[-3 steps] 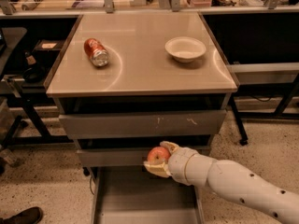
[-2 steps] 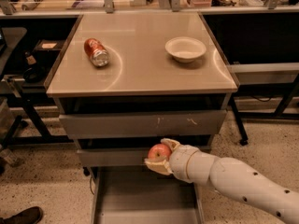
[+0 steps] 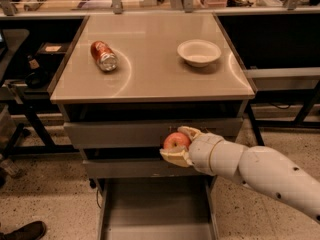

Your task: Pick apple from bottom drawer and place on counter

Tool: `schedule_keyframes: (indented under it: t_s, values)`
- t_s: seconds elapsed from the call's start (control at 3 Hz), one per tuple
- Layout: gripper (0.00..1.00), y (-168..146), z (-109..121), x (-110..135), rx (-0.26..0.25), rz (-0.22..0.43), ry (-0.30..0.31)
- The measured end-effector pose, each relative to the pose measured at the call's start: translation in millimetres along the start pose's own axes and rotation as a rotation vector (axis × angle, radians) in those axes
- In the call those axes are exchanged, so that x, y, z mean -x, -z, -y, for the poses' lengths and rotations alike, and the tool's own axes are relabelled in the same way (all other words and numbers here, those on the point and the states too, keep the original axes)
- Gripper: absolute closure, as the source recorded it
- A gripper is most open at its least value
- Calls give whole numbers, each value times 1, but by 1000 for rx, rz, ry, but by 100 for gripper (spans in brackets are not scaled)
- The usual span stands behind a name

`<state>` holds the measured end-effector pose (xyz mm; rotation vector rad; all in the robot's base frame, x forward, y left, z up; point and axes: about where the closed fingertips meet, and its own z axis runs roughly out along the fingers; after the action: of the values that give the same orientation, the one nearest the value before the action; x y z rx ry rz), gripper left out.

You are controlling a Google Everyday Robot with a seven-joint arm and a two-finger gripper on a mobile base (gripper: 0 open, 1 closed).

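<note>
I have the apple (image 3: 176, 140) pinched in the tool (image 3: 179, 145), one finger (image 3: 190, 131) above it and one below, in front of the upper drawer fronts, above the drawer (image 3: 155, 214) and below the bench (image 3: 150, 49) edge. The drawer stands open, its grey floor showing bare. Judged done: the pick from the drawer. Judged left: raising the apple above the bench edge, carrying it over the top and releasing it. On the bench, a can (image 3: 103, 56) lies left and a bowl (image 3: 199, 52) right.
</note>
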<state>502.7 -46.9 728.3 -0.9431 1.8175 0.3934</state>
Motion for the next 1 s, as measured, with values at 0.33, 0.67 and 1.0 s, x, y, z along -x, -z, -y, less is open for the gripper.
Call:
schedule_keyframes:
  t_s: [0.33,0.67,1.0]
  values:
    - [100,9,18,28,-16,10,37]
    - [100,14,36,56,-27,18,76]
    - [100,24,56,86,-41,14,124]
